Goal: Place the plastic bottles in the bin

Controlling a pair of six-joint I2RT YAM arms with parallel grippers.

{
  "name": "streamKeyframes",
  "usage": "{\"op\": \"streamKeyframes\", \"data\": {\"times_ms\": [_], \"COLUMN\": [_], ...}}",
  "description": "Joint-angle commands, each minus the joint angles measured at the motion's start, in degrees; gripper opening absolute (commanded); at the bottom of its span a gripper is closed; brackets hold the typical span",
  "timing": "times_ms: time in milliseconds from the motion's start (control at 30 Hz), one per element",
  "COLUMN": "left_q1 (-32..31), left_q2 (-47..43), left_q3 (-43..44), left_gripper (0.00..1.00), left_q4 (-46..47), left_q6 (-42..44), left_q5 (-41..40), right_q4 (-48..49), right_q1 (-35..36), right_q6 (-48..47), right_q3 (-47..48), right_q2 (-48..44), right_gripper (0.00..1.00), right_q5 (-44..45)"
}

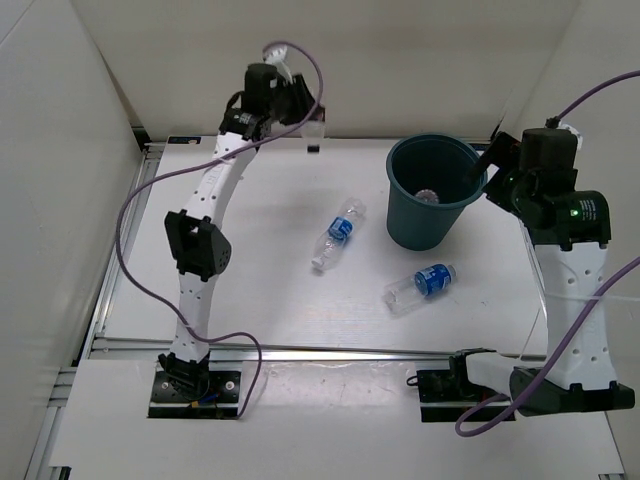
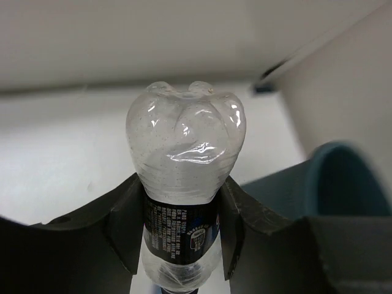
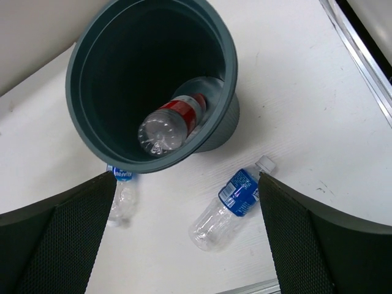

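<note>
Top external view first, and we start with the white table, where the bin stands upright towards the far right, mouth open to the ceiling, ready to take drops from above.

Left of the bin and raised off the table, the left gripper is clamped on the dark-labelled bottle. From its wrist camera we see the left gripper with its jaws pressed against the label band, and the dark-labelled bottle pointing its clear base up and away. That looks like a firm mid-body hold, good for carrying without the bottle swinging. The teal rim of the bin shows ahead and to the right, so we judge this one is bound for the bin but is not yet over its mouth.

Just right of the bin, the right gripper hovers beside the rim. Its wrist view shows the right gripper spread wide, nothing between the fingers, looking at a slant into the bin.

Inside lies the red-labelled bottle. That one is home.

Two remain on the table: one blue-labelled bottle lying on its side just in front of the bin, and the other blue-labelled bottle lying to the bin's left. We reckon the open right gripper is best placed for the nearer one.
</note>
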Motion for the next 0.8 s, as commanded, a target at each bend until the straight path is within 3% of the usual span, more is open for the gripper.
{"op": "streamKeyframes", "data": {"times_ms": [0, 267, 700, 733, 767], "left_q1": [-1.0, -9.5, -17.4, -17.4, -17.4], "left_q2": [-7.5, -2.6, 3.0, 3.0, 3.0], "left_q3": [3.4, 3.0, 3.9, 3.2, 3.2], "left_gripper": [0.39, 0.50, 0.57, 0.59, 0.67], "left_q4": [15.6, 45.9, 46.2, 45.5, 45.5], "left_q6": [-9.2, -30.3, -27.4, -26.8, -26.2], "left_q5": [3.7, 3.1, -1.6, -1.0, -1.0], "right_q4": [-0.6, -2.8, -7.0, -7.0, -7.6], "right_q1": [-1.6, -6.4, -6.4, -6.4, -6.4], "right_q6": [1.7, 9.8, 10.4, 10.4, 10.4], "right_q3": [2.1, -0.1, -1.4, -1.4, -1.4], "right_q2": [0.1, -4.7, -13.3, -13.3, -13.3], "right_gripper": [1.00, 1.00, 1.00, 1.00, 1.00], "right_q5": [2.5, 9.4, 15.8, 16.4, 16.4]}}
